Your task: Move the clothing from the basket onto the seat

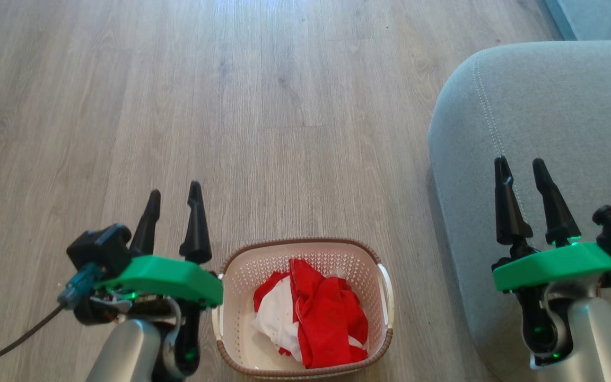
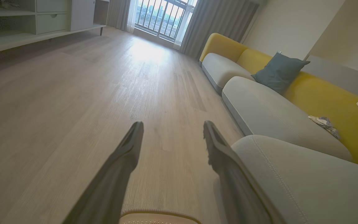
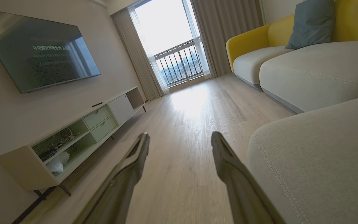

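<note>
Clothing (image 1: pixel 322 317) lies crumpled in the perforated basket (image 1: pixel 243 269), stitched seat (image 1: pixel 549 116) at two o'clock; left end effector (image 1: pixel 174 189), right end effector (image 1: pixel 519 160) released.

The basket (image 1: pixel 348 260) stands open-topped on bare floor (image 1: pixel 263 116). The seat (image 1: pixel 549 116) rises to its right, a strip of floor between.

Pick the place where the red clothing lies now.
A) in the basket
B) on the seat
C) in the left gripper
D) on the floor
A: the clothing lies heaped inside the basket, which stands apart from the seat. The left gripper and right gripper are open, holding nothing.
</note>
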